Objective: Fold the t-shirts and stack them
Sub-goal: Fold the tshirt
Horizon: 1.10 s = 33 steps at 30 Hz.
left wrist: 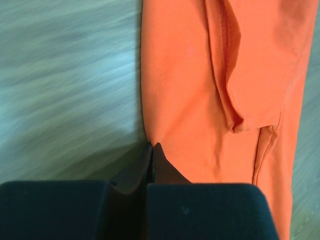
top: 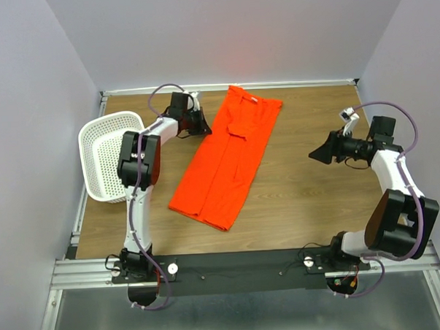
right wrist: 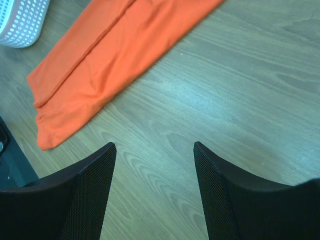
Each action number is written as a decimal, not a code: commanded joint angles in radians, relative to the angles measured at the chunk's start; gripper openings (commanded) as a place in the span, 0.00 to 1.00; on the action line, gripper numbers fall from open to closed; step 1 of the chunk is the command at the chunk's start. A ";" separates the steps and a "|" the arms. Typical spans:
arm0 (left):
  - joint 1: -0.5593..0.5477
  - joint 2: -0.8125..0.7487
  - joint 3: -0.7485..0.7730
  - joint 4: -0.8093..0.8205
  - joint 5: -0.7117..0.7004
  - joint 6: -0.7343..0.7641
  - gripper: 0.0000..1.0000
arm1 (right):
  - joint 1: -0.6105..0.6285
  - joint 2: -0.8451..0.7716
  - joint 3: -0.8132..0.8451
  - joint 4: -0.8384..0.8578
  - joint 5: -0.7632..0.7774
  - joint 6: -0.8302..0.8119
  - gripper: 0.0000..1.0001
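Observation:
The orange-red t-shirt (top: 227,161) lies folded lengthwise into a long strip, running from the far middle of the table toward the near left. My left gripper (top: 204,125) is at the strip's left edge near the far end. In the left wrist view the gripper (left wrist: 151,146) has its jaws closed together on the edge of the t-shirt (left wrist: 200,100), and the cloth puckers toward the tips. My right gripper (top: 314,153) is open and empty over bare table to the right of the shirt. In the right wrist view the gripper (right wrist: 155,150) is apart from the t-shirt (right wrist: 110,55).
A white perforated basket (top: 106,155) stands tilted at the table's left edge, beside the left arm; its corner shows in the right wrist view (right wrist: 20,20). The wooden table (top: 317,204) has walls on three sides.

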 commanded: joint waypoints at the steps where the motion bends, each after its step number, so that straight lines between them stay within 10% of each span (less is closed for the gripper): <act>1: 0.023 -0.078 -0.109 0.026 -0.123 -0.023 0.13 | -0.002 0.033 -0.004 -0.087 -0.044 -0.102 0.71; 4: 0.024 -0.164 -0.120 0.028 -0.135 -0.022 0.47 | 0.091 0.045 0.019 -0.190 -0.034 -0.268 0.71; 11: 0.026 -0.478 -0.164 -0.012 -0.291 0.052 0.65 | 0.626 -0.104 -0.130 -0.178 0.156 -0.988 0.80; 21: 0.069 -1.270 -0.770 0.166 -0.416 0.022 0.81 | 1.309 0.083 -0.190 0.227 0.643 -0.937 0.75; 33: 0.086 -1.755 -1.022 0.038 -0.310 -0.091 0.82 | 1.420 0.285 -0.128 0.338 0.746 -0.848 0.61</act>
